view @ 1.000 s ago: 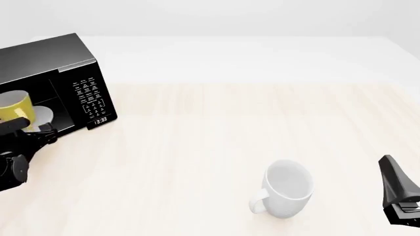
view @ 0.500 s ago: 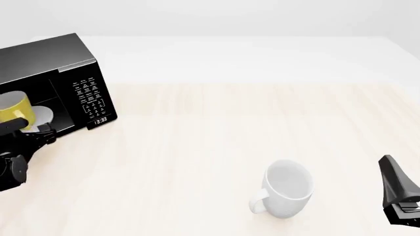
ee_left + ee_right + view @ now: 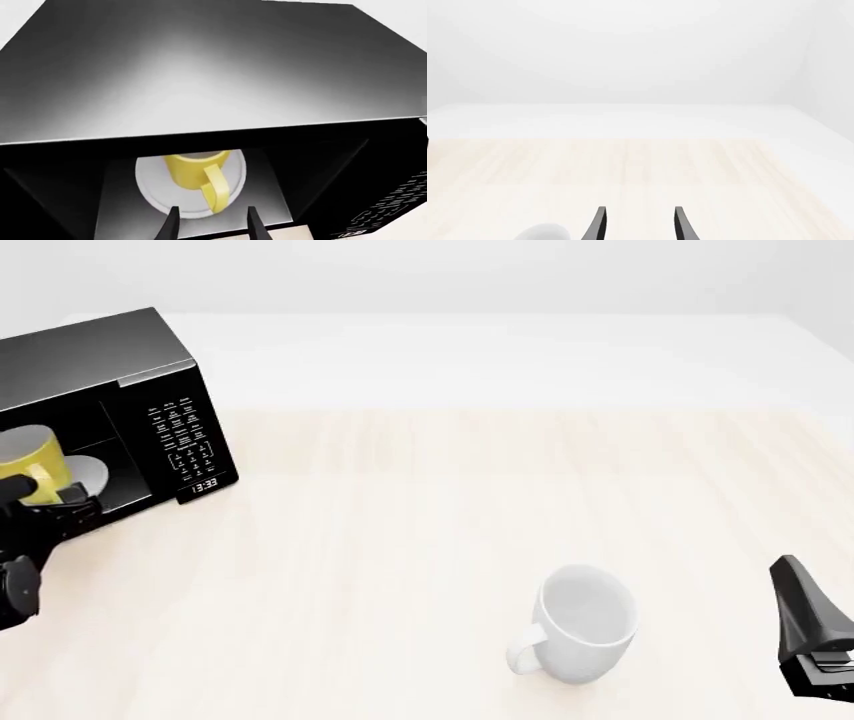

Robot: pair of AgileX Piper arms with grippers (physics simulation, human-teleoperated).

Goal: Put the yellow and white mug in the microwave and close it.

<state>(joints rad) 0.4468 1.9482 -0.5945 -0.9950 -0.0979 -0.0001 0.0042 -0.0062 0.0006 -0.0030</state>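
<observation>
Pale wood-grain table (image 3: 427, 530) fills the frame; at far left, the glossy yellow and white mug (image 3: 197, 169) stands on the boxy black microwave's (image 3: 120, 370) round white plate. Both the left gripper (image 3: 210, 225) and right gripper (image 3: 637, 225) are spread, holding nothing.

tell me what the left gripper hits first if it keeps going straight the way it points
Most likely the yellow and white mug: its handle faces the open left gripper, on the white plate inside the microwave. Depth is hard to judge.

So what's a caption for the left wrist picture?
Yellow mug sits on the plate inside the open microwave.
</observation>
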